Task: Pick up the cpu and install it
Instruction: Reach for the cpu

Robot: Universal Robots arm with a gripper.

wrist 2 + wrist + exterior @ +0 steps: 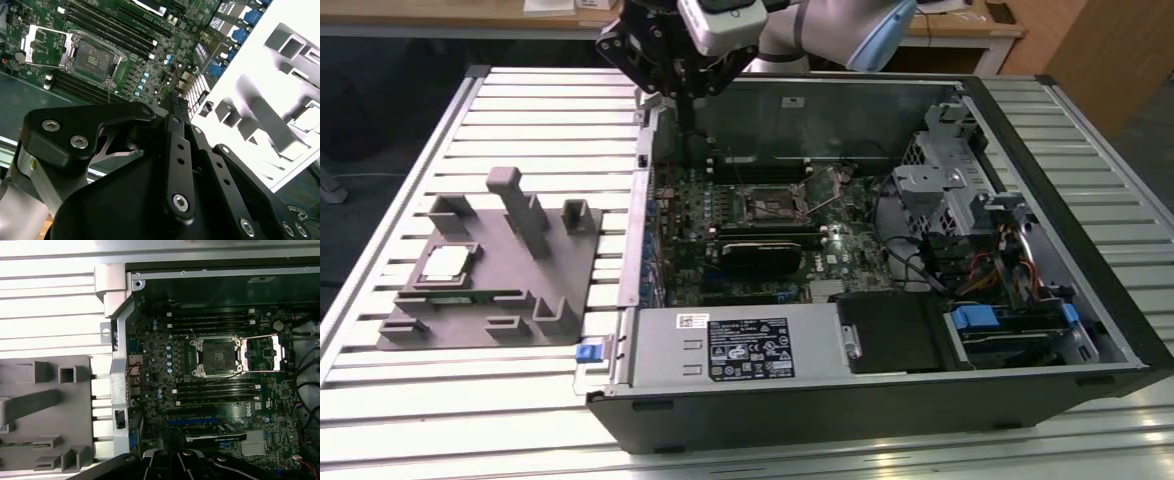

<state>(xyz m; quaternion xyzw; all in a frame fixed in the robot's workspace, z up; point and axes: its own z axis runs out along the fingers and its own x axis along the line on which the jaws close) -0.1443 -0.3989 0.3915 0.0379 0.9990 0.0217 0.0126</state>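
Gripper [680, 98] closed, empty, over PC case [854, 410] edge; cpu [447, 263] on grey fixture [500, 305], well apart

cpu [444, 263] on fixture [507, 288], computer case [854, 412] at exterior view's right — socket [767, 207] inside

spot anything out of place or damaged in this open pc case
Nothing looks damaged or spilled. The one unusual thing: the motherboard's square metal cpu socket is empty, its silver retention frame flipped open beside it. The small silver-topped square cpu lies flat on the grey fixture outside the black computer case.
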